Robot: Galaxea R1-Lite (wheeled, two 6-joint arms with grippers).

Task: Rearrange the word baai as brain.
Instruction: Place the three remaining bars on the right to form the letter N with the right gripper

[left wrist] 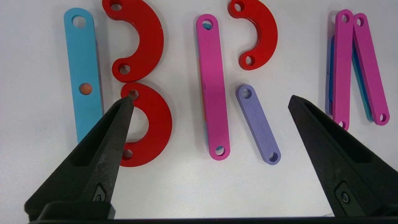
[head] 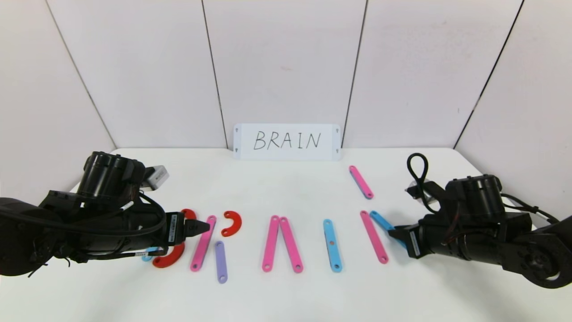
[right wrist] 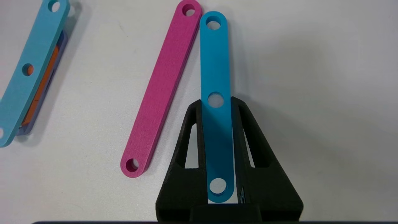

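The letters lie in a row across the white table [head: 286,295]. My left gripper [head: 203,226] hangs open above the two leftmost letters. Below it lie a blue strip [left wrist: 82,74], two red curves [left wrist: 146,40] [left wrist: 155,124], a pink strip [left wrist: 213,87], a third red curve [left wrist: 264,34] and a purple strip [left wrist: 258,124]. Further along are two pink strips [head: 271,243] [head: 291,244] meeting at the top, then a lone blue strip [head: 332,245]. My right gripper [right wrist: 216,102] is shut on a blue strip [right wrist: 215,62] whose far end meets a pink strip [right wrist: 161,90].
A white card [head: 287,141] with BRAIN handwritten on it leans against the back wall. One loose pink strip [head: 361,182] lies behind the row at the right. White panel walls close in the table on three sides.
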